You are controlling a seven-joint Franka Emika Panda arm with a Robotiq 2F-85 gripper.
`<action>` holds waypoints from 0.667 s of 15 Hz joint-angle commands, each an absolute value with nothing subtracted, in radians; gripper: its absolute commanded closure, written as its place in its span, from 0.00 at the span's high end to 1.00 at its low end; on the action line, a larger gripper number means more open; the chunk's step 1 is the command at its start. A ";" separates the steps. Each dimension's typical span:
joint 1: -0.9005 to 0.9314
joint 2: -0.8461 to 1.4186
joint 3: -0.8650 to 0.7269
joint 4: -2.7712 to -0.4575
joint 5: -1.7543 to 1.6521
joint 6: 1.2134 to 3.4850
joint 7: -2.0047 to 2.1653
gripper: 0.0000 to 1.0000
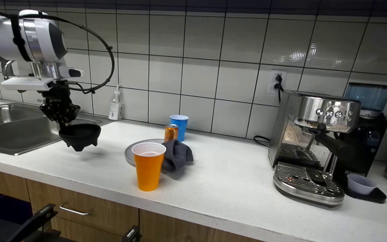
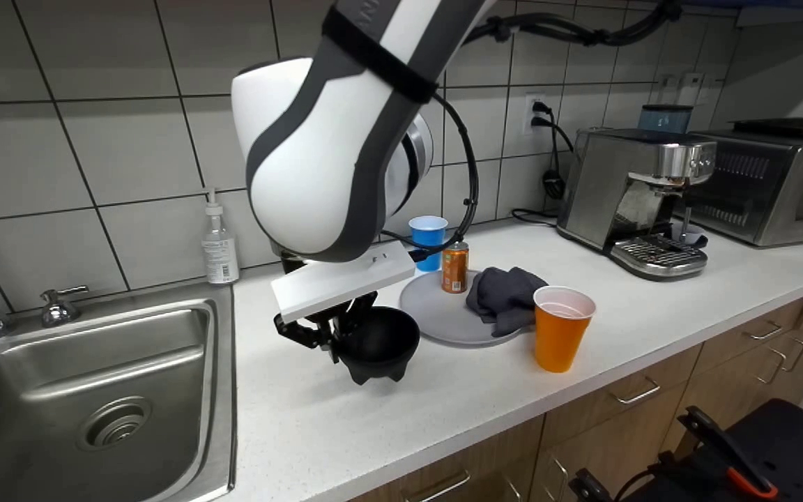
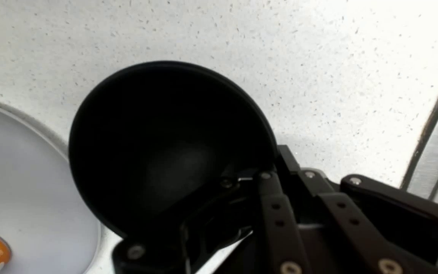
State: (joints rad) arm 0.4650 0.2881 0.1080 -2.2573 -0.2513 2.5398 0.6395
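A black bowl [image 1: 80, 137] with short pointed feet hangs a little above the white counter, its shadow beneath it. My gripper [image 3: 276, 164] is shut on the bowl's rim, one finger inside the wall and one outside. In the wrist view the bowl [image 3: 154, 129] fills the middle, and its dark inside shows nothing that I can make out. In an exterior view the bowl [image 2: 380, 341] is roughly level, between the sink and a grey plate [image 2: 429, 324]. The fingertips are partly lost against the black bowl.
On the plate stand an orange can [image 2: 454, 267] and a crumpled dark cloth [image 2: 506, 296]. An orange cup [image 1: 148, 168] is near the counter's front edge, a blue cup [image 1: 179, 126] behind. The sink [image 2: 217, 390], soap bottle [image 2: 220, 244] and espresso machine [image 1: 314, 141] flank this area.
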 commanded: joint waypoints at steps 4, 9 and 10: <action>0.468 0.308 0.114 -2.240 -0.274 2.494 0.681 0.02; 0.470 0.331 0.113 -2.227 -0.267 2.492 0.683 0.02; 0.471 0.335 0.112 -2.225 -0.267 2.493 0.685 0.02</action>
